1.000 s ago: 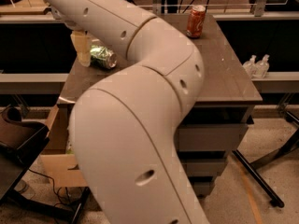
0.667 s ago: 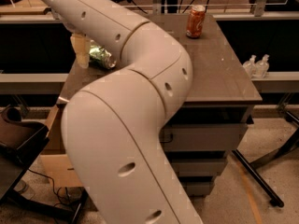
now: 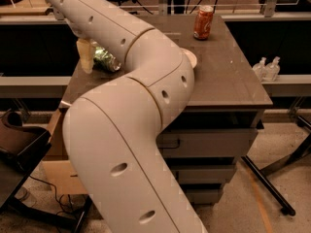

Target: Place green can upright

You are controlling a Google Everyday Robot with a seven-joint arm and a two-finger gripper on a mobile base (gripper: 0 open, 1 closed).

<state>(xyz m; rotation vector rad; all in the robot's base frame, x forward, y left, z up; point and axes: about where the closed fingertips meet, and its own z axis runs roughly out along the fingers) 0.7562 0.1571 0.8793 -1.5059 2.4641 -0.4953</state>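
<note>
The green can (image 3: 105, 60) lies on its side near the left edge of the dark table (image 3: 228, 76), shiny green with pale markings. My arm crosses in front of it and hides its right part. My gripper (image 3: 87, 56) is at the can's left end, low over the table, right beside the can; it is open and does not hold the can. The arm's big white links fill the middle and lower left of the view.
An orange-red soda can (image 3: 203, 22) stands upright at the back of the table. A white dish (image 3: 191, 59) peeks out from behind my arm. Two small clear bottles (image 3: 266, 68) stand on a ledge at the right. Drawers (image 3: 209, 144) sit under the table, with a cardboard box (image 3: 54, 152) at the lower left.
The arm's elbow and lower links have swung to the left across the view. The gripper has come down a little, and the green can stays in the same place on the table.
</note>
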